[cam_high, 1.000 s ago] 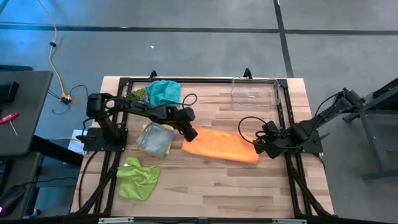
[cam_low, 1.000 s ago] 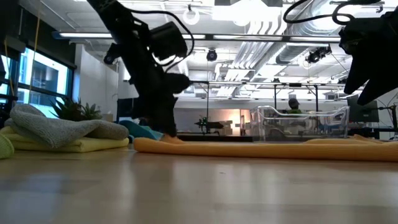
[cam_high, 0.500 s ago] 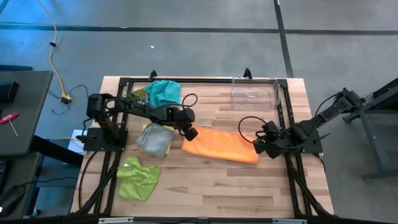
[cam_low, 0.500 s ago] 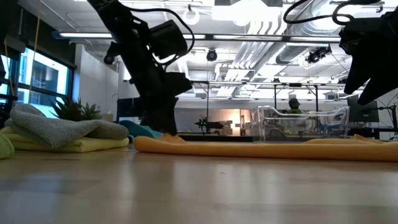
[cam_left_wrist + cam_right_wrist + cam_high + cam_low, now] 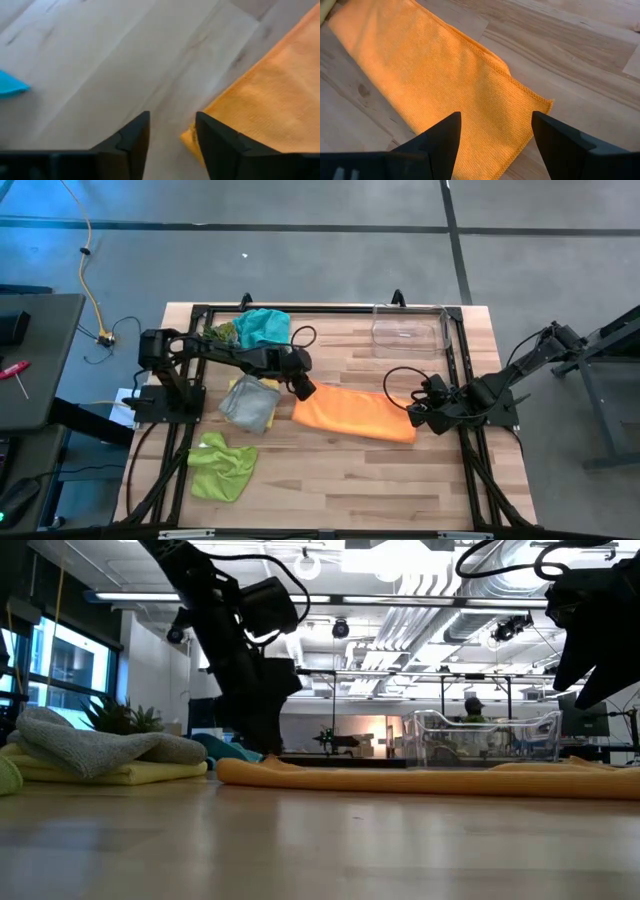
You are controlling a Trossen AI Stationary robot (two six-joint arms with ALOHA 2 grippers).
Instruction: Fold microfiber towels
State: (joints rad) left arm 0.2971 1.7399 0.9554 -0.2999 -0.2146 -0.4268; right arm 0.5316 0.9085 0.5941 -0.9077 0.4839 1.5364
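Left claw (image 5: 303, 388) parted above orange towel (image 5: 355, 413) corner.

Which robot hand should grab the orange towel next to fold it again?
Probably the right hand. It is open directly over the orange towel, at its end. The left hand, also open, sits just off the opposite corner, mostly over bare table.

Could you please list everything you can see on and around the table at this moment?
orange towel: 1, orange, folded flat, table middle
teal towel: 1, teal, far left
grey towel: 1, grey, on the yellow towel, left
lime towel: 1, lime green, near left
plant: 1, green, beside teal towel
bin: 1, clear, far right
left gripper: open, at orange towel's left end
right gripper: open, at its right end
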